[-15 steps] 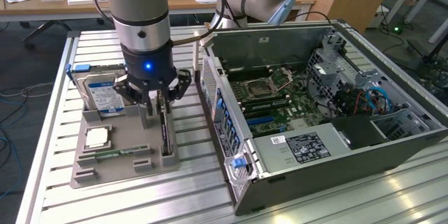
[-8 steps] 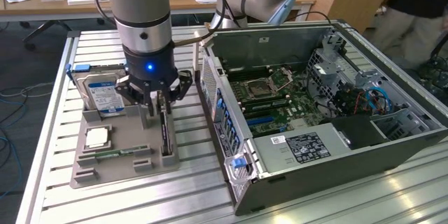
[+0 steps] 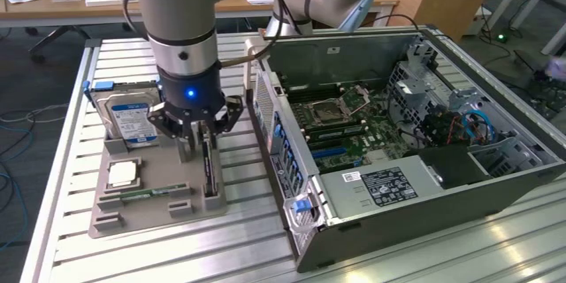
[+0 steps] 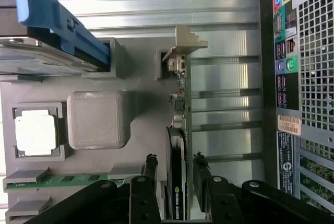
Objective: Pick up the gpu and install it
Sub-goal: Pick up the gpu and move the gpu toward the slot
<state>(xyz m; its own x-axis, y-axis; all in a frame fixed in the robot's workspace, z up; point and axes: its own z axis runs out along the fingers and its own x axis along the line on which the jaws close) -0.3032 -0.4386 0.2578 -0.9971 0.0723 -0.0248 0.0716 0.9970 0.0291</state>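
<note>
Narrowly parted, the black jointed pincer (image 4: 175,157) (image 3: 196,148) hangs from a grey arm with a glowing blue ring. It straddles the gpu (image 4: 180,114) (image 3: 209,171), a thin green circuit card with a dark glossy shroud, with one finger (image 4: 151,179) on each side. In the wrist view a sliver of grey shows between that finger and the card's dark face, so nothing is clamped. The card stands on edge in a slot of the matte grey, finely ridged plastic tray (image 3: 146,215) (image 4: 136,84). The wrist view catches it edge-on, with its stepped silver bracket at the far end. From the exterior view it reads as a dark upright strip. Beside it on the tray, the wrist view brings out a rounded, rough-textured grey block (image 4: 97,119). Past that block lie a square silver processor chip (image 4: 35,135) (image 3: 122,174) in its recess and a narrow green memory stick (image 4: 57,179) (image 3: 152,193) standing on edge. The boxy silver hard drive with a blue-white label (image 3: 131,121) stands in the tray's far slot, a blue plastic rail (image 4: 57,23) along it. Under everything runs the ribbed aluminium surface (image 3: 132,57) (image 4: 219,109). At the exterior view's right lies the dark steel computer case (image 3: 354,51), open to show a green motherboard (image 3: 345,127). The wrist view gives the case's perforated rear panel (image 4: 313,51) with coloured ports. Beyond stands a cluttered wooden desk (image 3: 53,6).
</note>
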